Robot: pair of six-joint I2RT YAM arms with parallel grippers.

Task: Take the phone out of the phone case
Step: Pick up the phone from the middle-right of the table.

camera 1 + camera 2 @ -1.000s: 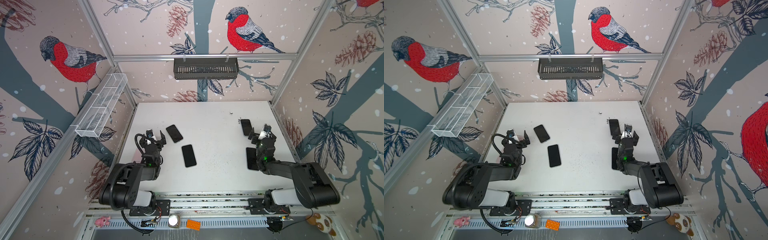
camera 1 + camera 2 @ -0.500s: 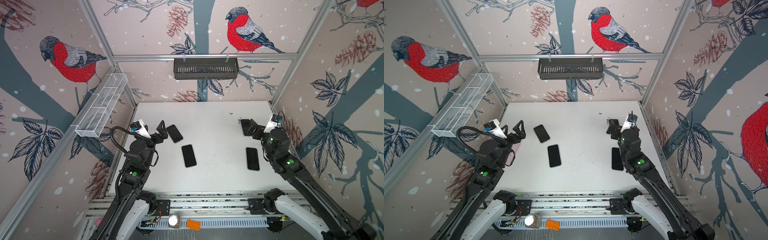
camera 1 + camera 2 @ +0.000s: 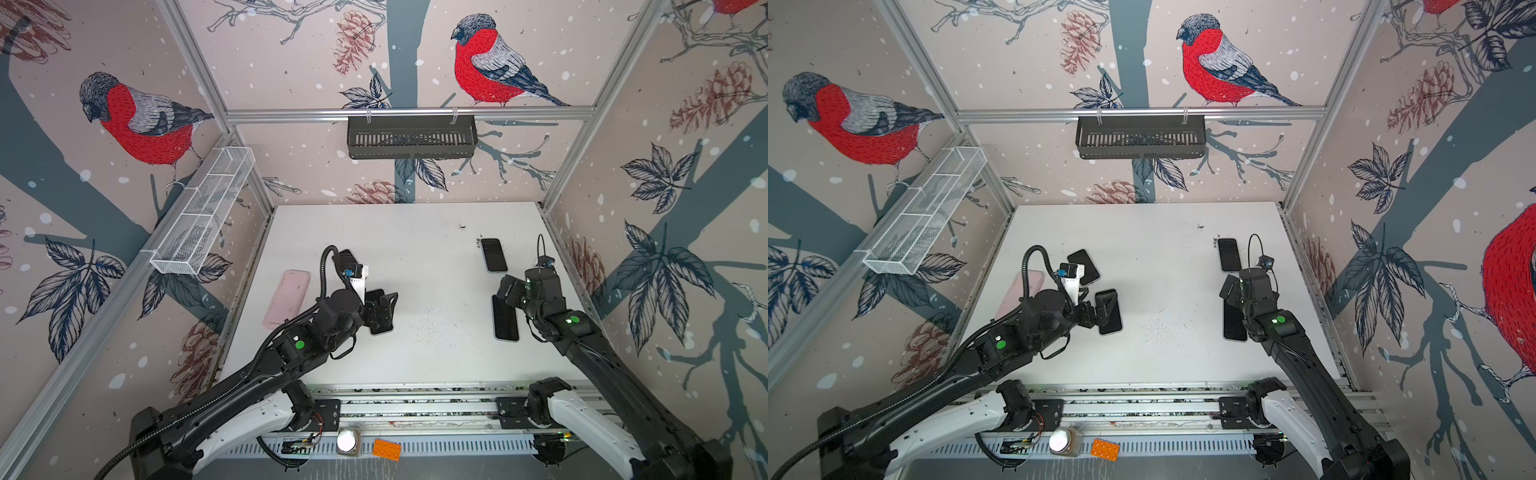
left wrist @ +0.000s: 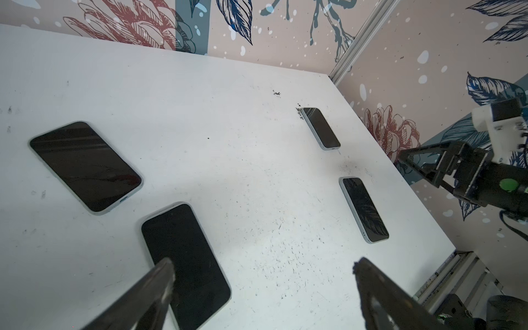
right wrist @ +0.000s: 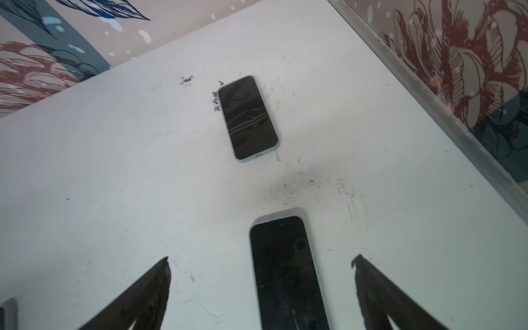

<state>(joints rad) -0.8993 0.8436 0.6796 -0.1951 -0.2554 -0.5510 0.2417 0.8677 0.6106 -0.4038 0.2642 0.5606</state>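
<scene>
Several black-screened phones lie face up on the white table (image 3: 415,357), each in a pale blue phone case. My left gripper (image 4: 263,265) hangs open above the front left phone (image 4: 185,257), one finger over its screen and touching nothing. This phone shows partly under the gripper (image 3: 380,307) in both top views. My right gripper (image 5: 260,258) is open and straddles the front right phone (image 5: 285,271) from above. In a top view the same gripper (image 3: 509,291) covers that phone's (image 3: 505,322) far end.
A back left phone (image 4: 85,165) and a back right phone (image 5: 248,117) lie apart from the others. A flat pink phone-sized thing (image 3: 286,297) lies by the table's left edge. A white wire basket (image 3: 203,216) and a black rack (image 3: 411,137) hang on the walls.
Both arms have unfolded from their low rest and reached out over the table. Each open gripper now hangs over its front phone. The pink thing is uncovered.
</scene>
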